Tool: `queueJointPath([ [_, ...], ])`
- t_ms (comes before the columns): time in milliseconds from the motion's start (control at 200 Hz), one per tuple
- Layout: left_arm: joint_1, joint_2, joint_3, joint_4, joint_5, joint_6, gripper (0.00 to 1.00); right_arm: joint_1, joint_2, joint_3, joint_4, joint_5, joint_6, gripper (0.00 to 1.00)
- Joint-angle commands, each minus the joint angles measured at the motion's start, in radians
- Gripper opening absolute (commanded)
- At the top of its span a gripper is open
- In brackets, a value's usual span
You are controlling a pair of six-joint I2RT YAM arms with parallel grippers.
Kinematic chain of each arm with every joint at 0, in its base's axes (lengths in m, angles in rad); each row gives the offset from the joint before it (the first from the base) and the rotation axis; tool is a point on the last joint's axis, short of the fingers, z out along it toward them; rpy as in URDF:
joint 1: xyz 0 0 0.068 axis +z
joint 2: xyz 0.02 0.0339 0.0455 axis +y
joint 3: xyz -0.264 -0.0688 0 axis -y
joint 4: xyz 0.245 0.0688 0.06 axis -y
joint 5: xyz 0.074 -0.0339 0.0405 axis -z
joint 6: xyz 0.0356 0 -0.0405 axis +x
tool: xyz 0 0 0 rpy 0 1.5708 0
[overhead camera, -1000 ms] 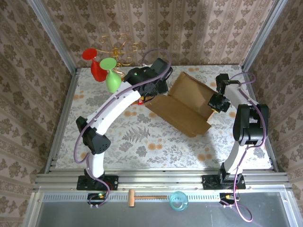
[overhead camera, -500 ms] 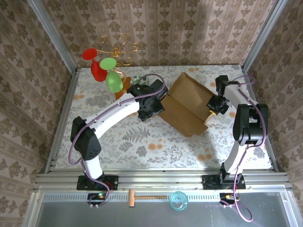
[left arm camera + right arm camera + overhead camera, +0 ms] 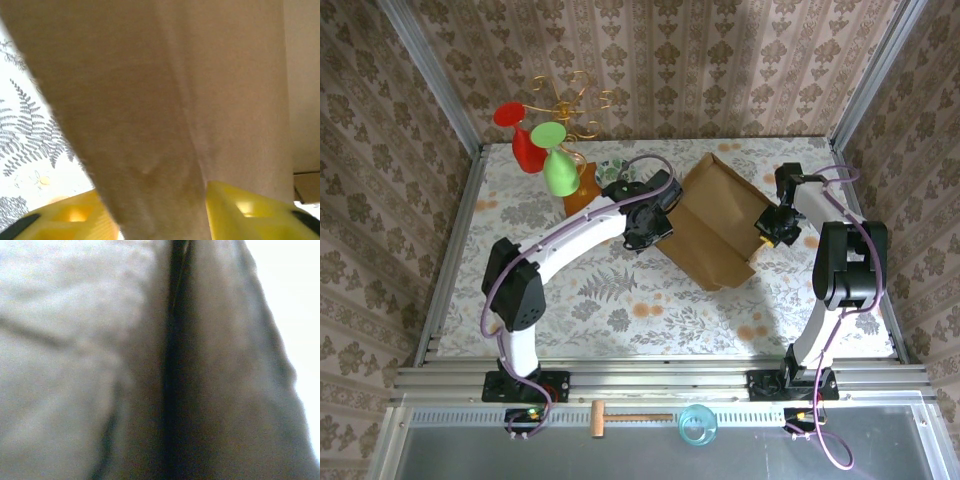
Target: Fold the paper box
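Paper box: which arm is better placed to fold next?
Probably left: the left gripper straddles a flap of the paper box, while the right gripper is shut on its right edge.

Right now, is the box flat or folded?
Partly folded: the box bends along a crease, one panel raised, with cardboard between the fingers of the left gripper.

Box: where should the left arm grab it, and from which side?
The left edge of the box, approached from the left, fingers straddling the sheet. That edge is thin, raised cardboard, so a pinch across its two faces likely fits; the right gripper sits at the right edge.
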Motion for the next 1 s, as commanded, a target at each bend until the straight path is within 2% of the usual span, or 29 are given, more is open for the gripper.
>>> queueJointPath([
  [0,0.001,0.009,0.053,-0.043,-0.031,0.000,0.37,0.006,-0.001,-0.041,-0.010,-0.011,0.015,0.00],
  [85,0.000,0.034,0.099,-0.097,-0.061,0.011,0.26,0.007,-0.007,-0.049,-0.007,-0.029,0.021,0.00],
  [195,-0.005,0.080,0.188,-0.205,-0.123,0.039,0.02,0.008,-0.029,-0.063,-0.003,-0.065,0.034,0.00],
  [210,-0.005,0.088,0.203,-0.220,-0.133,0.047,0.00,0.008,-0.033,-0.066,-0.004,-0.072,0.035,0.03],
  [395,0.000,0.166,0.381,-0.374,-0.244,0.175,0.00,0.021,-0.136,-0.091,-0.012,-0.173,0.049,0.43],
  [485,0.002,0.205,0.481,-0.443,-0.289,0.254,0.00,0.033,-0.197,-0.098,-0.025,-0.225,0.055,0.55],
  [685,0.018,0.302,0.724,-0.570,-0.355,0.432,0.00,0.083,-0.323,-0.094,-0.096,-0.288,0.046,0.69],
  [855,0.033,0.366,0.896,-0.637,-0.373,0.557,0.00,0.093,-0.398,-0.114,-0.125,-0.337,0.061,0.72],
  [995,0.045,0.376,0.938,-0.650,-0.385,0.646,0.00,0.100,-0.443,-0.097,-0.154,-0.361,0.072,0.76],
])
